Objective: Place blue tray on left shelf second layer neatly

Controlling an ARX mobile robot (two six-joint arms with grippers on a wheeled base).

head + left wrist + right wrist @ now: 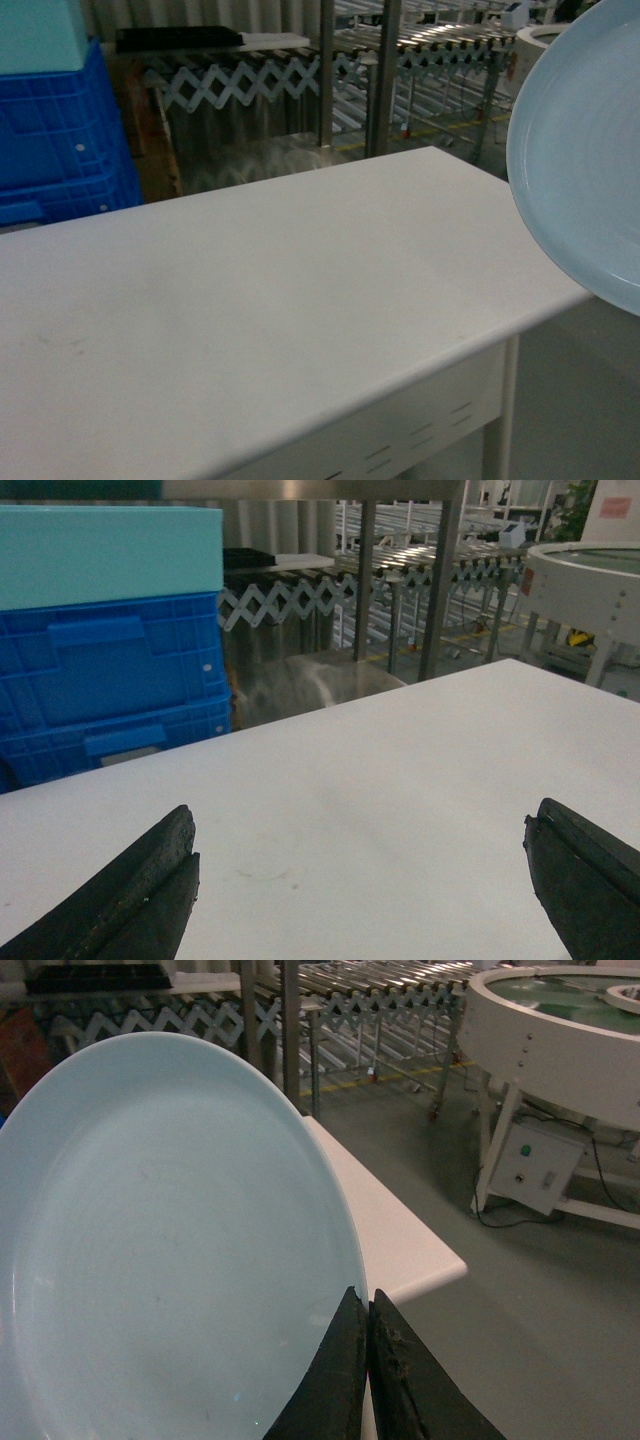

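The right gripper [365, 1360] pinches the blue tray [170, 1250] by its rim, tilted above the table [250, 300] edge; the left gripper [360, 880] gapes empty.

Fingers [372, 1360] pinching blue tray [170, 1250] rim

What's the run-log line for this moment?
right gripper: shut on tray rim, lifted | left gripper: open, over table | shelf: not reached

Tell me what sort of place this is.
Likely a warehouse or logistics floor: expandable roller conveyors behind the white table, stacked blue crates, and a round white conveyor table on bare concrete.
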